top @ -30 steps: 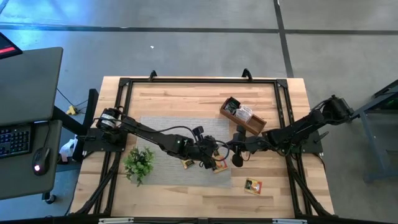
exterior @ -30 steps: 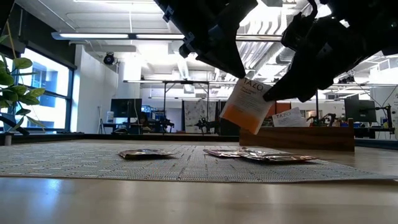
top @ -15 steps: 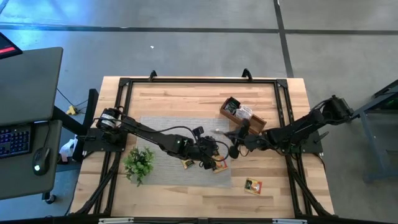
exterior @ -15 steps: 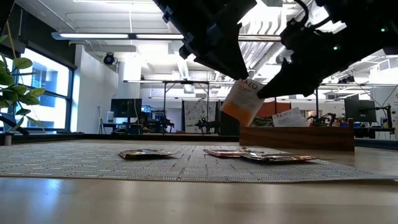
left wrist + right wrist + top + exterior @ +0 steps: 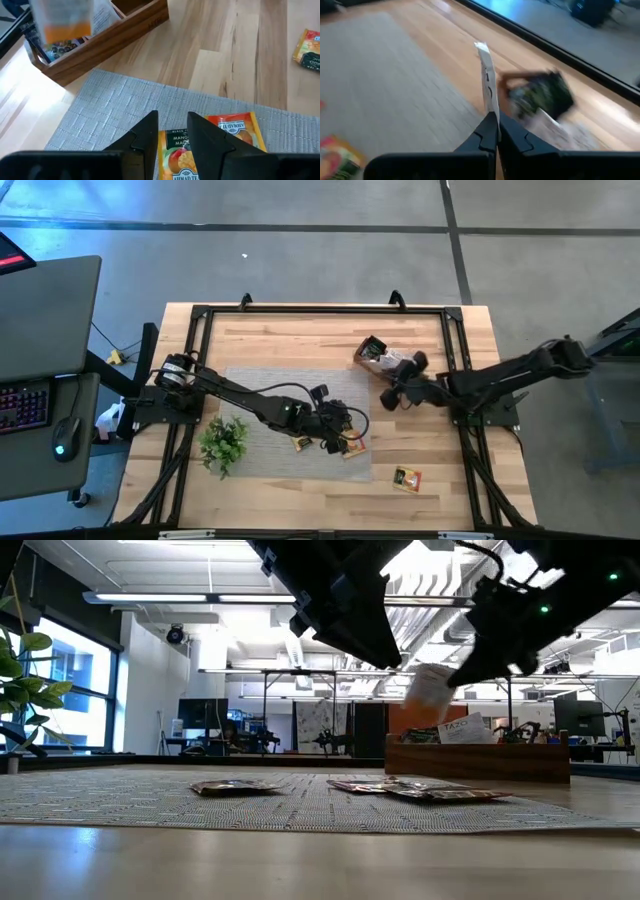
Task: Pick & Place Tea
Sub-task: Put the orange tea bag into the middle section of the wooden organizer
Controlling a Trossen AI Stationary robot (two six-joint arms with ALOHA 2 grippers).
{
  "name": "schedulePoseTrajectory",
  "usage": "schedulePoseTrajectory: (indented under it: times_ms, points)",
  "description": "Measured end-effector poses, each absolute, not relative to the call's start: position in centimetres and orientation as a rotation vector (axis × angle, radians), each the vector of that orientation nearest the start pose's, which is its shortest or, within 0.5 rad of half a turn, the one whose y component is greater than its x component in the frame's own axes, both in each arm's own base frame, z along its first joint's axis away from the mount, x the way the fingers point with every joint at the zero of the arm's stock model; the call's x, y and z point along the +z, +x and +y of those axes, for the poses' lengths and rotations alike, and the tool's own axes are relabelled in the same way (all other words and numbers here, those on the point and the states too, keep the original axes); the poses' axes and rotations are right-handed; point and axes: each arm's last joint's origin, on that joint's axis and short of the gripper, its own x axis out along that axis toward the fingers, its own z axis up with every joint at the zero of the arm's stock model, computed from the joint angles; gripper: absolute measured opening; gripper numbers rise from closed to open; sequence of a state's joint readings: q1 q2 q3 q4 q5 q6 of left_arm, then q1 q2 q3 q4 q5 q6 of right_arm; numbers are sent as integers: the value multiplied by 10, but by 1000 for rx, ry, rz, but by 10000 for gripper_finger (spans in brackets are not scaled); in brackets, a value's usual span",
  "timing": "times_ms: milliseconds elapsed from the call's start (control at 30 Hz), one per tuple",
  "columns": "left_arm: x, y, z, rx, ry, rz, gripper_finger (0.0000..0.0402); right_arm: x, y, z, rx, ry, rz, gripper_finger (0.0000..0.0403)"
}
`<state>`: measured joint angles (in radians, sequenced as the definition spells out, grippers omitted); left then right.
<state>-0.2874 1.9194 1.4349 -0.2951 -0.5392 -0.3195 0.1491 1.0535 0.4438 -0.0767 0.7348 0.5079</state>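
Beyond the worktop (image 5: pixel 270 340) we see an office hall with ceiling lamps and desks. On the wooden worktop lies a grey woven mat (image 5: pixel 260 385), and the wooden box (image 5: pixel 392 380) near the mat's far right corner is our landmark.

The right pincer (image 5: pixel 492 125) is shut on one tea sachet (image 5: pixel 487 85), which stands up on its edge between the fingers, and in the high view this pincer (image 5: pixel 392 392) hangs just beside the box. We judge that the placing step is in hand: the next move calls for bringing the sachet over the box and then opening the fingers.

The left pincer (image 5: pixel 170 127) stands a little apart and holds nothing; it hovers over the mat, well apart from the box, above two mango sachets (image 5: pixel 190 150).

We count three sachets on the mat (image 5: pixel 235 786), one sachet (image 5: pixel 407 478) on bare wood beyond the mat's near right corner, one carried, and some in the box that we cannot count. One green plant (image 5: pixel 222 442) stands on the mat.
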Motion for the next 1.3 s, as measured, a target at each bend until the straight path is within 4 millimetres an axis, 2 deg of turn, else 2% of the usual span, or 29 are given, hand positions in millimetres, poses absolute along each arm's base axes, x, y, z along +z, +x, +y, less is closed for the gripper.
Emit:
schedulePoseTrajectory:
  times_ms: [233,600,1300]
  points:
    - [226,408,-105,349,10,665,104,175,174,-4,-865,231,601,1]
    - [226,408,-105,350,10,664,104,160,177,-14,-871,267,730,1]
    - [225,408,-105,351,11,665,104,166,175,-14,-830,231,729,2]
